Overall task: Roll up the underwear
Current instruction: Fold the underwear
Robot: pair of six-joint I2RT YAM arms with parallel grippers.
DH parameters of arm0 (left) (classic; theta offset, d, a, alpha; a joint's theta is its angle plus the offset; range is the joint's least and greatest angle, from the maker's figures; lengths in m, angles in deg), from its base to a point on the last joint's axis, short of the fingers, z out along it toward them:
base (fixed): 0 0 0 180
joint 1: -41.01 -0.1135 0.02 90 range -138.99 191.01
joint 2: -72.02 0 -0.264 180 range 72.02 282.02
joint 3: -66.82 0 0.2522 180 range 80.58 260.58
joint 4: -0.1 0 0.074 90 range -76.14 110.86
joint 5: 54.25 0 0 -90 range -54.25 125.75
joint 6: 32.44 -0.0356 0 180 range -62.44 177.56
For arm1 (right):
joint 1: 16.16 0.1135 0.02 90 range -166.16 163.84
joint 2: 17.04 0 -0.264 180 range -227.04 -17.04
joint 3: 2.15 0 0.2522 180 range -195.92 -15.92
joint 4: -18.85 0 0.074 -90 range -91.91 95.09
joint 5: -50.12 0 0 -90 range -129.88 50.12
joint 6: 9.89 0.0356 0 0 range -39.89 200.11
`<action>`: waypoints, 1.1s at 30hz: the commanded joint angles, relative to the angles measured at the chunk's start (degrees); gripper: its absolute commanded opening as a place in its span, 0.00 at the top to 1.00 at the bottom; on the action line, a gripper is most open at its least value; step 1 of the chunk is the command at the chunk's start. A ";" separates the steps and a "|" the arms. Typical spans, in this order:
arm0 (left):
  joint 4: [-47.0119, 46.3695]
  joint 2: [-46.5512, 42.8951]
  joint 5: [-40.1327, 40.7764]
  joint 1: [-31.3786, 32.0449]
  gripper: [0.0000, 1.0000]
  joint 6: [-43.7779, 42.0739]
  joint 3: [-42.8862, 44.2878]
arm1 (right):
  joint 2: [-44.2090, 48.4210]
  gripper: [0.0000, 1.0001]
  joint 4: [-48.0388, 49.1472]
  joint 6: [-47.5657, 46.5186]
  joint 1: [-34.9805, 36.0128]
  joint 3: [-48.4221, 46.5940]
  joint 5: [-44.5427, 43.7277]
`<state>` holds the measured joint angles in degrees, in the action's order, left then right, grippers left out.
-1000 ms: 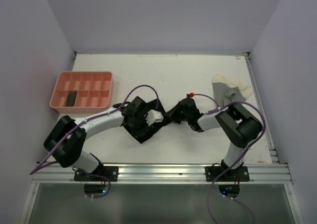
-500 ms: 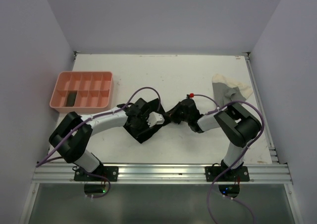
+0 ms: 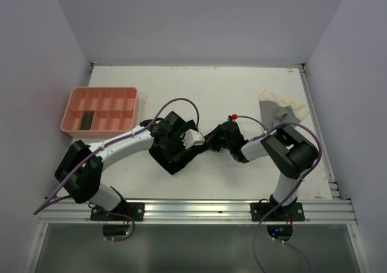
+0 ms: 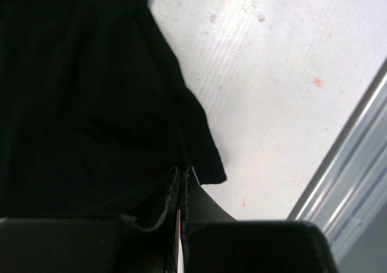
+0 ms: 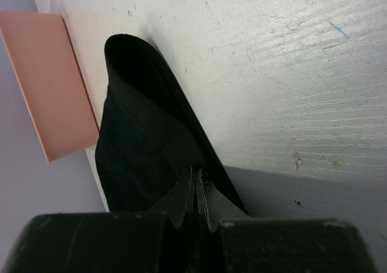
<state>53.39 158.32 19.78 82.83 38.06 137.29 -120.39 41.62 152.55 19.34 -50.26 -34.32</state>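
Note:
A black underwear (image 3: pixel 173 162) lies flat on the white table in the middle, partly under both wrists. My left gripper (image 3: pixel 183 147) is shut on its edge; in the left wrist view the fingertips (image 4: pixel 183 171) pinch the black cloth (image 4: pixel 78 98). My right gripper (image 3: pixel 210 144) is shut on the opposite corner; in the right wrist view (image 5: pixel 198 174) a fold of the black cloth (image 5: pixel 142 143) rises from the pinch. A cream and grey underwear (image 3: pixel 279 108) lies crumpled at the back right. A small black roll (image 3: pixel 87 119) sits in a compartment of the pink tray.
The pink compartment tray (image 3: pixel 124 111) stands at the back left, and its side shows in the right wrist view (image 5: pixel 42 86). A metal rail (image 3: pixel 199 209) runs along the table's near edge, also in the left wrist view (image 4: pixel 351 164). Purple cables loop over both arms.
My left wrist has shifted a little to the right and toward the back with the black cloth in its grip. The right gripper has stayed almost still.

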 commanded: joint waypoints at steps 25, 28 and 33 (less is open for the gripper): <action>2.75 7.75 -6.36 2.65 0.65 -7.82 -3.18 | 6.30 1.00 -15.61 -3.89 -2.90 3.76 -2.32; 2.40 1.87 -5.83 2.56 0.51 -9.14 -1.52 | 12.87 1.00 -16.67 -4.51 -2.64 4.99 -1.96; -1.62 -8.33 -9.08 0.28 0.44 -7.49 2.53 | 26.51 0.97 -24.65 -6.69 -0.79 5.61 -2.84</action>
<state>55.79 156.77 13.31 84.86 30.93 135.85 -101.73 23.24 148.99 17.66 -44.30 -35.34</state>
